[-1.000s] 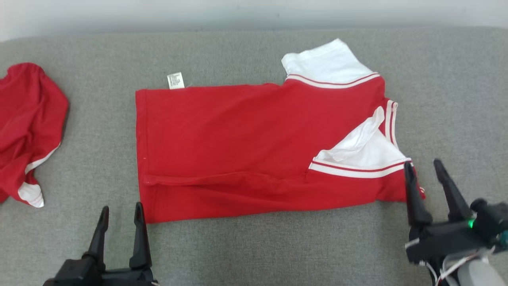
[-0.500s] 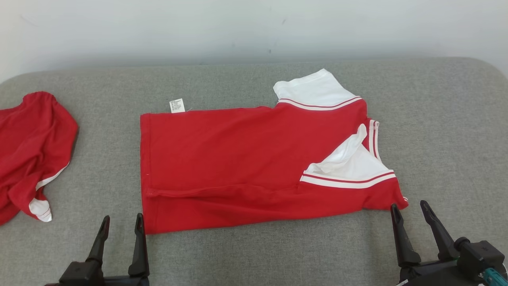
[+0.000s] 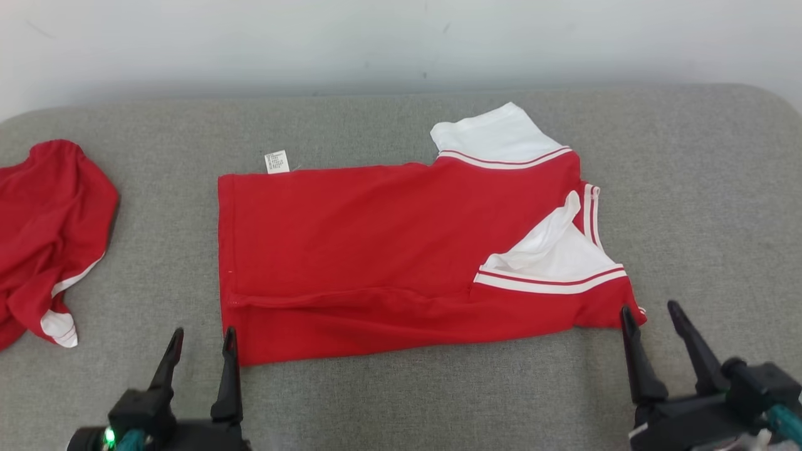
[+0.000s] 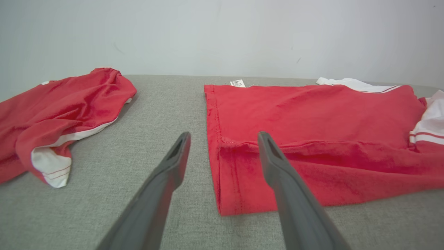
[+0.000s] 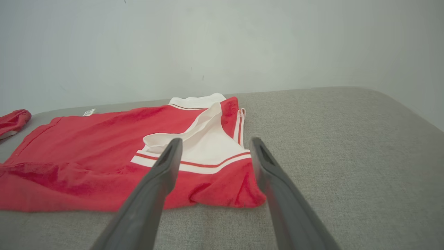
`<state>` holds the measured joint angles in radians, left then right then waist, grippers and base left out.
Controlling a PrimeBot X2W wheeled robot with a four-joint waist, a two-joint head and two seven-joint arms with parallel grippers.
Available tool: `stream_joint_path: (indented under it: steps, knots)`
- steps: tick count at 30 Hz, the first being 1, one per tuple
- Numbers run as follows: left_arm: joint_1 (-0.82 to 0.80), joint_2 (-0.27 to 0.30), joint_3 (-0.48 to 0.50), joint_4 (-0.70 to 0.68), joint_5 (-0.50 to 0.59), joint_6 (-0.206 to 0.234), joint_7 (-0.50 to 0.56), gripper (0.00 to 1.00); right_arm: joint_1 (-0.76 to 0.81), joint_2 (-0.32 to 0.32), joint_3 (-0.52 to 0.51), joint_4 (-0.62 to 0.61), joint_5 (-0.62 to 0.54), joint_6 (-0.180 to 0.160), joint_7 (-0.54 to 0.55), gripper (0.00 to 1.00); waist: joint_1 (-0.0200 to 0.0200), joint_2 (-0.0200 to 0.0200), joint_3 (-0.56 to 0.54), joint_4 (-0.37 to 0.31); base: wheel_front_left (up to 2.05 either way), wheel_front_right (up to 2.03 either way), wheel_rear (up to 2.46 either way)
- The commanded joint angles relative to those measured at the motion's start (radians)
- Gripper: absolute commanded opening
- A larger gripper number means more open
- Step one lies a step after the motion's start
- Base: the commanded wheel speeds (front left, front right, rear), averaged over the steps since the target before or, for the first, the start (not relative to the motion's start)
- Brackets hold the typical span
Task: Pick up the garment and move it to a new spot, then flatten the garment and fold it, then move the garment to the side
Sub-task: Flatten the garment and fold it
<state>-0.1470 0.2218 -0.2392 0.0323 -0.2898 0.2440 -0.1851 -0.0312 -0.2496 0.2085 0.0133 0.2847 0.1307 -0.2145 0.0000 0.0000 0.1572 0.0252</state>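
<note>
Looking at the largest thing first, what lies under everything?

— A grey woven fabric surface (image 3: 401,401) spans the head view from edge to edge, with a pale, plain wall (image 3: 401,37) along the top of the frame.

And the garment?

— The red short-sleeved shirt with white, red-striped sleeves (image 3: 376,250) lies flat across the centre of the frame. Its hem is at the left and its sleeves at the right. A long strip along its lower edge is folded over onto the body.

Anything else in red?

— A crumpled red garment with white trim (image 3: 50,225) sits at the left edge, well apart from the shirt.

How do the grippers stand?

— The left gripper (image 3: 204,332), at the lower left, has its fingers spread and grips nothing; one fingertip is at the shirt's lower left corner. The right gripper (image 3: 649,307), at the lower right, is likewise spread and empty, its tips at the shirt's lower right corner. Whether either touches the cloth I cannot tell.

The smallest thing?

— A small white care label (image 3: 276,161) juts from the shirt's upper left edge.
</note>
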Motion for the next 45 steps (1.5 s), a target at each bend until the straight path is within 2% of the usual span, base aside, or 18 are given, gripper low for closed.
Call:
stream_joint_path:
  steps: [1, 6, 10, 15, 20, 21, 22, 23, 24, 25, 31, 38, 45]
  knots:
    - [-0.017, 0.007, -0.002, 0.004, 0.010, 0.000, 0.005, 1.00, -0.018, -0.011, -0.003, 0.002, 0.005, 0.000, 0.001, 1.00, 0.0000, 0.0000, 0.012, 0.002, 0.00, 0.00, 0.00]
    - [-0.072, 0.001, -0.030, 0.052, -0.013, -0.033, 0.070, 1.00, -0.094, -0.044, -0.003, 0.074, 0.021, 0.000, 0.010, 1.00, 0.0000, 0.0000, 0.054, 0.006, 0.00, 0.00, 0.00]
    - [-0.104, -0.013, -0.040, 0.103, -0.041, -0.053, 0.109, 1.00, -0.157, -0.076, 0.034, 0.165, 0.045, 0.000, 0.014, 1.00, 0.0000, 0.0000, 0.089, 0.008, 0.00, 0.00, 0.00]
    - [-0.133, -0.032, -0.042, 0.165, -0.078, -0.066, 0.141, 1.00, -0.226, -0.112, 0.104, 0.295, 0.089, 0.000, 0.009, 1.00, 0.0000, 0.0000, 0.130, 0.017, 0.00, 0.00, 0.00]
    - [-0.143, -0.040, -0.036, 0.189, -0.110, -0.076, 0.161, 1.00, -0.270, -0.117, 0.138, 0.373, 0.132, 0.000, 0.014, 1.00, 0.0000, 0.0000, 0.148, 0.019, 0.00, 0.00, 0.00]
    - [-0.143, -0.039, -0.038, 0.192, -0.115, -0.081, 0.167, 0.72, -0.278, -0.117, 0.147, 0.387, 0.141, 0.000, 0.018, 1.00, 0.0000, 0.0000, 0.149, 0.019, 0.00, 0.00, 0.00]
    - [-0.142, -0.040, -0.039, 0.192, -0.122, -0.084, 0.170, 0.40, -0.282, -0.116, 0.155, 0.402, 0.153, 0.000, 0.026, 1.00, 0.0000, 0.0000, 0.150, 0.020, 0.00, 0.00, 0.00]
    - [-0.143, -0.039, -0.039, 0.191, -0.123, -0.088, 0.170, 0.24, -0.284, -0.114, 0.166, 0.415, 0.168, 0.000, 0.034, 0.55, 0.0000, 0.0000, 0.151, 0.020, 0.00, 0.00, 0.00]
    - [-0.143, -0.037, -0.041, 0.190, -0.124, -0.090, 0.172, 0.00, -0.288, -0.112, 0.175, 0.425, 0.182, 0.000, 0.041, 0.25, 0.0000, 0.0000, 0.152, 0.020, 0.00, 0.00, 0.00]
    - [-0.140, -0.036, -0.044, 0.189, -0.131, -0.096, 0.178, 0.00, -0.288, -0.111, 0.184, 0.431, 0.196, 0.000, 0.049, 0.00, 0.0000, 0.0000, 0.152, 0.020, 0.00, 0.00, 0.00]
    - [-0.114, -0.012, -0.043, 0.152, -0.136, -0.105, 0.196, 0.00, -0.272, -0.124, 0.204, 0.416, 0.251, 0.000, 0.062, 0.00, 0.0000, 0.0000, 0.147, 0.020, 0.00, 0.00, 0.00]
    - [-0.032, 0.054, -0.039, 0.024, -0.149, -0.108, 0.270, 0.00, -0.162, -0.149, 0.162, 0.298, 0.286, 0.000, 0.094, 0.00, 0.0000, 0.0000, 0.127, 0.028, 0.00, 0.00, 0.00]
    - [0.081, 0.112, -0.017, -0.096, -0.164, -0.079, 0.333, 0.00, 0.029, -0.102, 0.066, 0.159, 0.257, -0.001, 0.170, 0.00, 0.0000, 0.0000, 0.105, 0.029, 0.00, 0.00, 0.00]
